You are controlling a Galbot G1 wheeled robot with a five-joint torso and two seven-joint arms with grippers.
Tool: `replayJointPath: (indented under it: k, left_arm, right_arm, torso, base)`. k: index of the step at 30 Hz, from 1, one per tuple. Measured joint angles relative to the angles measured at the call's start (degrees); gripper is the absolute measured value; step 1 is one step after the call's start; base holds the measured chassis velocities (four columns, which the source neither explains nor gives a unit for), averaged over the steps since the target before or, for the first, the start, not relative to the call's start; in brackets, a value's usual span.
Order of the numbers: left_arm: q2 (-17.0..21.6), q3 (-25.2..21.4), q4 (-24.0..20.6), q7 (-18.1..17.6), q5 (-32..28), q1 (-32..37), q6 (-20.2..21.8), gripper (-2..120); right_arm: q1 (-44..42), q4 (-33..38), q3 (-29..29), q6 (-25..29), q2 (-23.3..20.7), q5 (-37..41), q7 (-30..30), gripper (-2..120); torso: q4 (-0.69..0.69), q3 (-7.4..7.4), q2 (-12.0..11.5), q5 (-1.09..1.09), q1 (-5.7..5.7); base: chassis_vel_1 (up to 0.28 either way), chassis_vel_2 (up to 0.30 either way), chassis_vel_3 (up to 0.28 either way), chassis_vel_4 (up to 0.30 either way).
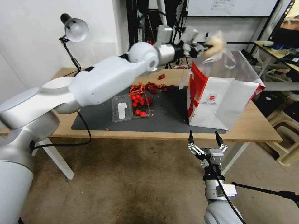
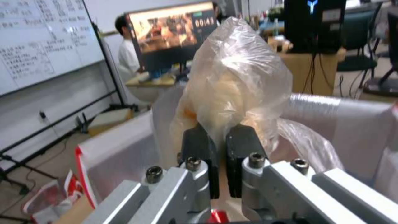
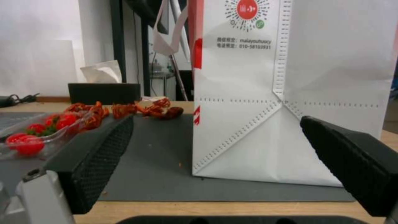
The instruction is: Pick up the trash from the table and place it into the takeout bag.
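Note:
My left gripper (image 1: 208,47) reaches across the table (image 1: 261,129) and is shut on a clear bag with a beige bun (image 1: 217,46), holding it over the open mouth of the takeout bag (image 1: 219,102). In the left wrist view the black fingers (image 2: 240,149) pinch the clear plastic of the bun bag (image 2: 234,81), with the takeout bag's silvery lining (image 2: 331,109) just below. My right gripper (image 1: 205,139) hangs open in front of the table's near edge, facing the takeout bag (image 3: 290,93).
A clear tray of cherry tomatoes (image 1: 132,107) lies on the dark grey mat (image 1: 168,115), with red scraps (image 1: 149,87) scattered behind it. A desk lamp (image 1: 73,31) stands at the table's back left. Stools (image 1: 286,137) stand to the right of the table.

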Motion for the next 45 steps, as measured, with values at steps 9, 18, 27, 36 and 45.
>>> replayJointPath:
  k: [9, 18, 27, 36, 45]
  left_arm:
    - [-0.45, 2.71, 0.76, 0.01, 1.12, -0.09, 0.72, 15]
    - [0.08, 3.04, 0.04, -0.73, 1.0, -0.65, 1.36, 51]
    - [0.4, 1.69, -0.58, -1.71, 0.63, -0.3, 1.29, 79]
    - [5.6, -10.92, -5.61, -10.16, -1.68, 6.77, -0.51, 100]
    - [10.91, -16.87, -9.24, -14.17, -1.79, 14.42, -2.15, 100]
  right_arm:
    - [-0.02, 0.16, 0.14, 0.24, 0.36, 0.11, 0.03, 100]
    - [0.18, 0.26, -0.06, 0.26, 0.35, 0.16, 0.03, 100]
    - [0.12, 0.43, 0.01, 0.26, 0.23, 0.22, 0.08, 100]
    - [0.1, 0.93, 0.22, -0.04, 0.21, 0.24, 0.19, 100]
    - [-0.16, 1.27, 0.22, -0.24, 0.29, 0.1, 0.2, 100]
  torso:
    - [0.01, 0.0, 0.0, -0.02, 0.0]
    - [0.01, 0.0, 0.0, -0.01, 0.0]
    - [0.01, 0.0, 0.0, -0.01, 0.0]
    - [0.01, 0.0, 0.0, -0.02, -0.01]
    - [0.02, 0.0, 0.0, -0.03, 0.0]
  base:
    - [0.0, 0.0, 0.0, 0.0]
    - [0.0, 0.0, 0.0, 0.0]
    - [0.0, 0.0, 0.0, 0.0]
    - [0.0, 0.0, 0.0, 0.0]
    - [0.0, 0.0, 0.0, 0.0]
